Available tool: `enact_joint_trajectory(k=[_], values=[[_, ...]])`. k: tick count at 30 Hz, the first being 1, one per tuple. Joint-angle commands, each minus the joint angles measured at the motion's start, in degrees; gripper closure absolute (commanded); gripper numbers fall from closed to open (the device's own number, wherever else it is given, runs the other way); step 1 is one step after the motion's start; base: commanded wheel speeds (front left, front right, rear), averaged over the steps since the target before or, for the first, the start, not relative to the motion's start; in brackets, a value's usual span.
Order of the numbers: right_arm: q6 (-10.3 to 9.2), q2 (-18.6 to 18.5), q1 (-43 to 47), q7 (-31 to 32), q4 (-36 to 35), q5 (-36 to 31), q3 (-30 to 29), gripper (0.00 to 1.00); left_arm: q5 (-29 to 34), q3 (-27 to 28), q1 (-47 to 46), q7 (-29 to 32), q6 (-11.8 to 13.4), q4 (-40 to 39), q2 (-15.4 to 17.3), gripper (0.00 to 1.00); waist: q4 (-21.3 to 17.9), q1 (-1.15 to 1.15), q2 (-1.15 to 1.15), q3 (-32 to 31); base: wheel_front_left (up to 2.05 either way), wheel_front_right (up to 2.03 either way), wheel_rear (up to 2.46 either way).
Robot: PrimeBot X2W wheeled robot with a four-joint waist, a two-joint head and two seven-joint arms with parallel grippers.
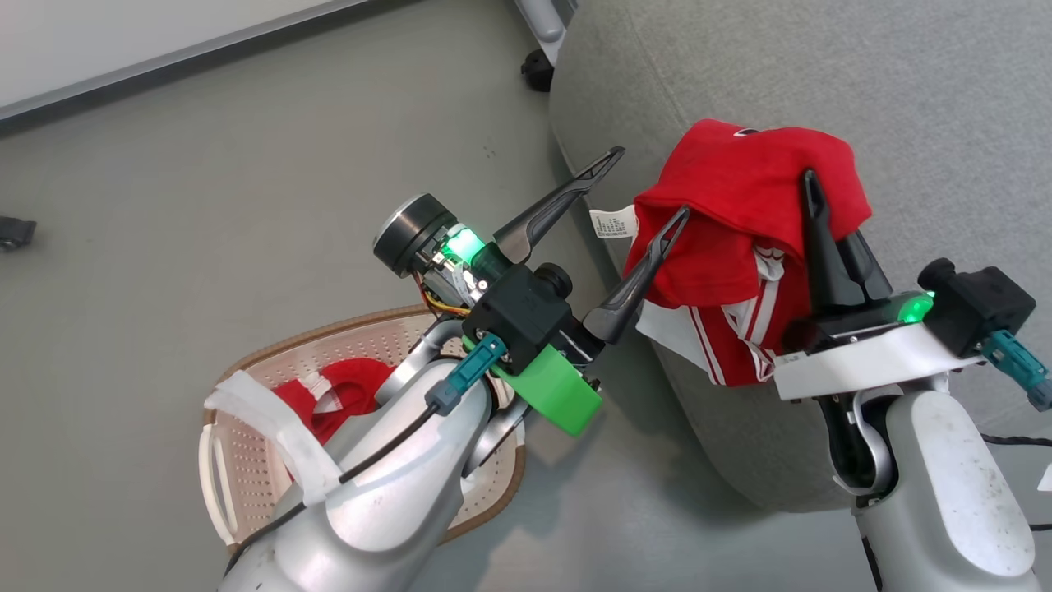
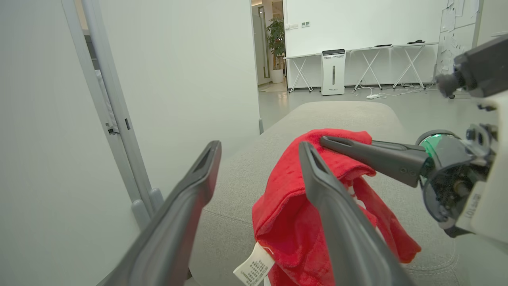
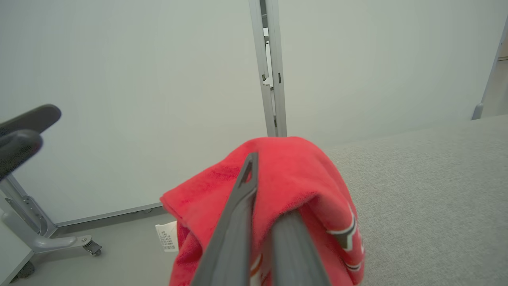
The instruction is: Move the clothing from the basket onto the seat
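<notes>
A red garment (image 1: pixel 740 205) with white stripe trim is draped over my right gripper (image 1: pixel 822 197), which is shut on it at the rounded edge of the grey seat (image 1: pixel 904 82). Its white label (image 1: pixel 612 222) hangs to the left. My left gripper (image 1: pixel 645 187) stands open just left of the cloth, holding nothing. A second red garment (image 1: pixel 345 395) lies in the cream basket (image 1: pixel 246 485) on the floor, partly hidden by my left arm. The left wrist view shows the garment (image 2: pixel 289 190) on the seat (image 2: pixel 345 115). In the right wrist view the cloth (image 3: pixel 293 171) partly covers my fingers (image 3: pixel 248 186).
Grey floor lies left of the seat. A wheeled frame's caster (image 1: pixel 538 70) sits by the seat's far corner, and a small dark object (image 1: pixel 12 232) lies at the far left. A white partition on castors (image 3: pixel 91 248) stands beyond. A cable (image 1: pixel 1011 440) runs at the right.
</notes>
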Motion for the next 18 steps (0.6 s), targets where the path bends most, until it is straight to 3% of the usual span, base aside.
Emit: enact_joint_trajectory(k=[1,9,18], values=[[-0.02,-0.14,0.74,-0.04,-0.28,0.17,-0.58,1.0,0.42,0.04,0.87,-0.01,-0.13,0.11,0.41,0.0,-1.08,0.0,0.0,0.62,0.0,0.0,0.0],[-0.02,-0.14,-0.12,-0.04,-0.29,-0.73,-3.91,1.0,0.04,0.46,1.4,-0.01,-0.22,0.49,0.87,0.0,-0.99,0.0,0.0,0.5,0.0,0.0,0.0],[-0.02,-0.15,-10.31,-0.04,-2.57,-6.28,-8.23,1.0,0.95,0.62,0.41,-0.01,-0.26,-0.02,0.74,0.0,-0.04,0.0,0.0,3.99,0.0,0.0,0.0]])
